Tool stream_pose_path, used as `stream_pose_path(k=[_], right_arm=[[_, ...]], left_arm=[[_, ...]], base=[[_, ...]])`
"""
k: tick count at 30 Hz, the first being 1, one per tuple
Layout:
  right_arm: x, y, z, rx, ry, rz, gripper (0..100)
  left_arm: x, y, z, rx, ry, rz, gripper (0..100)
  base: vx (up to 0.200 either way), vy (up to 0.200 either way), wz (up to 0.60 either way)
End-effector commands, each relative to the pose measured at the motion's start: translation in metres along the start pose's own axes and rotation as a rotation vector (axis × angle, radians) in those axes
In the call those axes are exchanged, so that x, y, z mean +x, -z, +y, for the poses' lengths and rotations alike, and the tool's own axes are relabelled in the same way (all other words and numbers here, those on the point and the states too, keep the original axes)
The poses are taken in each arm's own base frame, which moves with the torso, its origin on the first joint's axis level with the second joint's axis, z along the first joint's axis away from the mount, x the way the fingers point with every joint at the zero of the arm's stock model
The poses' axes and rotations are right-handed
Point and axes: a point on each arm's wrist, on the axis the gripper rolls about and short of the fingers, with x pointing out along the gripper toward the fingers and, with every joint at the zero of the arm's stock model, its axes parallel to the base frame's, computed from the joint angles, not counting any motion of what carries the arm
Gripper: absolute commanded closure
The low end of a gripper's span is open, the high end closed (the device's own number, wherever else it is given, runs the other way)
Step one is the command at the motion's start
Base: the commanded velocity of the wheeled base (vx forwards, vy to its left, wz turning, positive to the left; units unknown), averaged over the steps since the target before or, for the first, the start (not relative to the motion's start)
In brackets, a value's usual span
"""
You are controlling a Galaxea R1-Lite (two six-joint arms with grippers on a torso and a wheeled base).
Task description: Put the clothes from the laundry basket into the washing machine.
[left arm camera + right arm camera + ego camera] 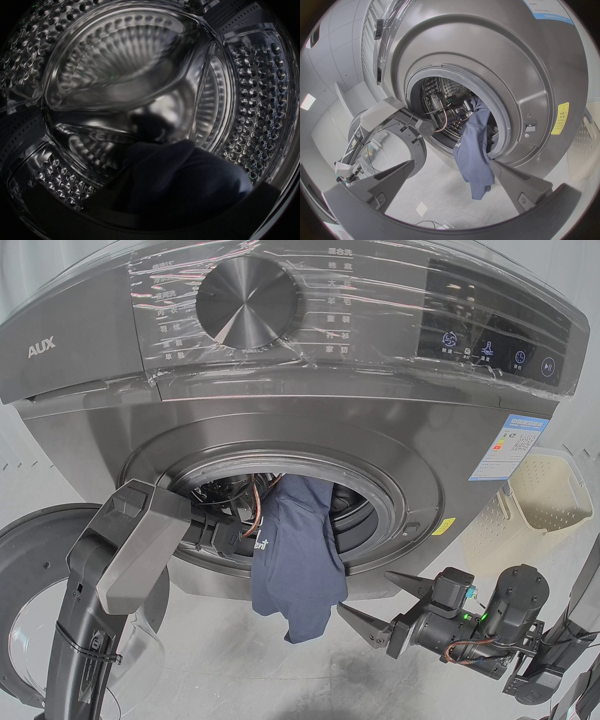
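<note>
A navy garment [300, 552] hangs out of the washing machine [387, 440] opening, its lower half dangling below the door ring toward the floor. Its upper end rises inside the drum beside my left gripper [461, 107], which is deep in the opening. In the left wrist view the dark cloth [187, 181] bulges low in front of the shiny perforated drum [256, 93]. My right gripper [364, 593] is open and empty, just below and right of the opening, close to the garment's hanging hem [479, 184]. The cream laundry basket [550, 502] stands to the machine's right.
The round machine door [37, 565] is swung open at the left, behind my left arm [131, 546]. Grey floor [250, 665] lies free below the opening. A control panel with a dial [247, 299] tops the machine.
</note>
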Motion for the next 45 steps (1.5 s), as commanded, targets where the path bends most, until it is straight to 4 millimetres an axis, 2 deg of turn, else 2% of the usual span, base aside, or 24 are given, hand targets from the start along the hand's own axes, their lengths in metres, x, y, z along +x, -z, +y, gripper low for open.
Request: stream_pose_path(k=[1, 4, 10, 12, 18, 20, 21, 24, 29, 31, 33, 34, 35, 37, 44, 45], right_arm=[[0.001, 0.001, 0.0, 0.0, 0.0, 0.004, 0], [0.001, 0.001, 0.0, 0.0, -0.001, 0.002, 0], [0.0, 0.001, 0.0, 0.0, 0.0, 0.004, 0], [0.0, 0.0, 0.0, 0.0, -0.001, 0.001, 0], [0.0, 0.0, 0.002, -0.001, -0.007, 0.0, 0], [0.0, 0.0, 0.002, -0.001, -0.008, -0.003, 0], [0.001, 0.0, 0.002, -0.001, -0.008, -0.001, 0], [0.001, 0.0, 0.003, 0.001, -0.009, -0.001, 0], [0.001, 0.001, 0.004, 0.0, -0.015, 0.002, 0], [0.001, 0.001, 0.004, 0.0, -0.015, 0.0, 0], [0.001, 0.001, 0.004, 0.0, -0.015, 0.0, 0], [0.001, 0.001, 0.004, 0.0, -0.015, 0.0, 0], [0.001, 0.001, 0.004, 0.0, -0.015, 0.0, 0], [0.001, 0.001, 0.004, 0.0, -0.015, 0.0, 0], [0.001, 0.001, 0.004, 0.0, -0.015, 0.0, 0], [0.002, 0.002, 0.004, 0.0, -0.014, 0.006, 0]], left_arm=[[-0.008, 0.011, -0.012, -0.018, 0.02, 0.051, 0], [-0.022, 0.011, -0.023, -0.016, 0.033, 0.124, 0], [-0.071, 0.014, -0.045, -0.001, 0.167, 0.369, 0], [-0.08, 0.016, -0.046, 0.004, 0.193, 0.408, 0], [-0.092, 0.035, -0.041, 0.041, 0.214, 0.494, 0], [-0.093, 0.047, -0.038, 0.058, 0.208, 0.515, 0], [-0.092, 0.052, -0.036, 0.068, 0.206, 0.522, 100], [-0.09, 0.053, -0.034, 0.069, 0.205, 0.521, 100], [-0.079, 0.054, -0.035, 0.06, 0.205, 0.481, 100], [-0.067, 0.051, -0.033, 0.047, 0.186, 0.434, 100], [-0.067, 0.051, -0.033, 0.048, 0.185, 0.433, 100], [-0.051, 0.041, -0.031, 0.026, 0.138, 0.353, 100], [-0.051, 0.041, -0.031, 0.026, 0.138, 0.353, 100], [-0.035, 0.028, -0.023, -0.005, 0.077, 0.271, 100], [-0.017, 0.003, -0.006, -0.046, 0.015, 0.156, 100], [-0.015, 0.0, -0.005, -0.054, 0.007, 0.145, 0]], base=[[0.0, 0.0, 0.0], [0.0, 0.0, 0.0], [0.0, 0.0, 0.0], [0.0, 0.0, 0.0], [0.0, 0.0, 0.0], [0.0, 0.0, 0.0], [0.0, 0.0, 0.0], [0.0, 0.0, 0.0], [0.0, 0.0, 0.0], [0.0, 0.0, 0.0], [0.0, 0.0, 0.0], [0.0, 0.0, 0.0], [0.0, 0.0, 0.0], [0.0, 0.0, 0.0], [0.0, 0.0, 0.0], [0.0, 0.0, 0.0]])
